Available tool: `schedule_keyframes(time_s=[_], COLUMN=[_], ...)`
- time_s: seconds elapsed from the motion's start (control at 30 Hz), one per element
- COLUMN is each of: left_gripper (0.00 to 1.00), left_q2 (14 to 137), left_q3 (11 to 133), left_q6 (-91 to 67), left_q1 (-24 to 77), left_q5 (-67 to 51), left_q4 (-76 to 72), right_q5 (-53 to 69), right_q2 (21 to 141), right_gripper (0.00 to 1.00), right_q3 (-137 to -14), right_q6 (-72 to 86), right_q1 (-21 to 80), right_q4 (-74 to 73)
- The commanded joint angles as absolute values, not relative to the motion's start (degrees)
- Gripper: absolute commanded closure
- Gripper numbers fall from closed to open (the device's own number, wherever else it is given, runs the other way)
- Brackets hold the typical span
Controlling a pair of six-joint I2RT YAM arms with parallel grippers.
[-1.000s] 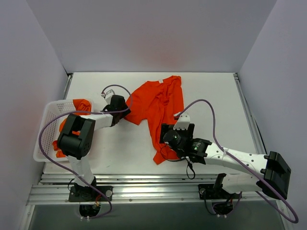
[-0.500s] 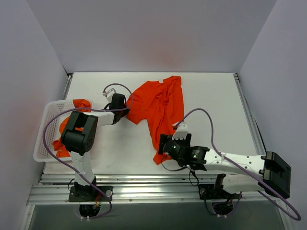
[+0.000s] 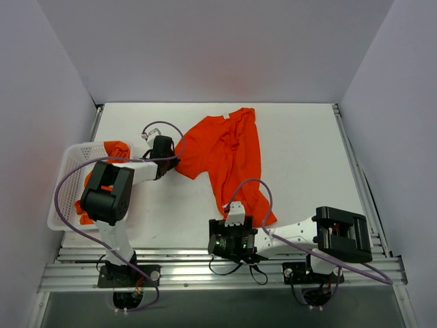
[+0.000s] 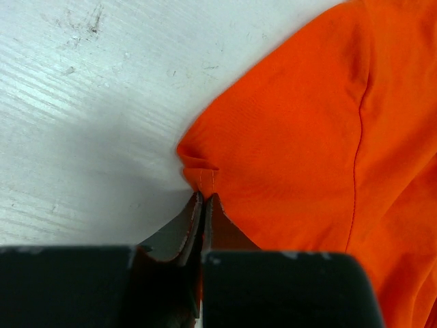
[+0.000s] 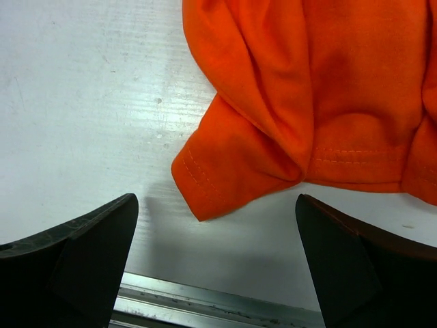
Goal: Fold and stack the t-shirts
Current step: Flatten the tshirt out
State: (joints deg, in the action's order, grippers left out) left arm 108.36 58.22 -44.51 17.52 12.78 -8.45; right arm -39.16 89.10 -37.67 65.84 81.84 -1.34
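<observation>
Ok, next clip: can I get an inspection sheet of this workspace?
Surface: white table, faint scuffs.
Job's things: spread t-shirt crumpled on the table; second t-shirt bundled in the basket.
Clutter: nothing seen.
Grippers: left gripper, jaws shut on the spread t-shirt's edge; right gripper, jaws open, facing its near hem corner.
Cables: purple cables looping off both arms.
Surroundings: plain walls; metal rail in front.

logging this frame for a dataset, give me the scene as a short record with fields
shirt in work: orange-red t-shirt, crumpled on the table, not folded
left end effector: shut on an edge of that shirt
right end effector: open, at a hem corner, not gripping
basket: white, table's left side, holds another t-shirt
stack: none yet
</observation>
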Motion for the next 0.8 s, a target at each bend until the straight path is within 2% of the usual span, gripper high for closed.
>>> schedule_keyframes(time_s=[0.0, 0.2, 0.3, 0.33, 0.37, 0.43, 0.47, 0.53, 0.57, 0.63, 0.67, 0.77], left_gripper=[0.98, 0.98, 0.98, 0.98, 0.98, 0.98, 0.98, 0.98, 0.98, 0.98, 0.98, 0.98], left_q2=[106.5, 105.9, 105.6, 105.6, 105.4, 105.5, 105.6, 105.6, 105.8, 105.9, 105.8, 105.4], left_q3=[56.8, 56.4, 56.1, 56.0, 55.8, 55.6, 55.5, 55.4, 55.4, 55.4, 55.4, 55.3], left_q6=[-43.0, -42.9, -42.9, -42.8, -42.7, -42.6, -42.6, -42.5, -42.6, -42.5, -42.5, -42.2], left_q1=[16.6, 16.4, 16.3, 16.3, 16.3, 16.0, 15.9, 15.7, 15.6, 15.6, 15.5, 15.3], left_q5=[12.0, 11.8, 12.0, 12.1, 12.1, 12.2, 12.2, 12.1, 12.1, 12.1, 12.1, 12.1], left_q4=[-7.3, -7.5, -7.3, -7.4, -7.3, -7.4, -7.4, -7.5, -7.5, -7.6, -7.5, -7.4], right_q5=[-38.1, -39.6, -39.4, -39.1, -38.4, -37.8, -37.3, -36.2, -36.0, -35.9, -35.9, -36.3], right_q2=[89.9, 91.1, 92.5, 93.2, 93.5, 94.5, 94.8, 95.5, 95.7, 95.9, 95.8, 94.6], right_gripper=[0.05, 0.06, 0.14, 0.19, 0.29, 0.39, 0.48, 0.57, 0.67, 0.78, 0.87, 1.0], right_q3=[-36.1, -38.2, -38.7, -38.6, -38.6, -38.2, -38.1, -37.8, -37.7, -37.4, -37.3, -36.8], right_q6=[72.3, 71.5, 70.8, 70.3, 70.1, 69.3, 69.0, 68.4, 68.3, 68.4, 68.3, 68.6], right_q1=[82.2, 81.5, 81.3, 81.3, 81.1, 81.0, 80.9, 80.4, 80.2, 80.1, 80.1, 80.0], right_q4=[-2.4, -3.3, -2.8, -2.1, -1.0, -0.5, 1.7, 2.5, 2.9, 3.1, 3.0, 1.9])
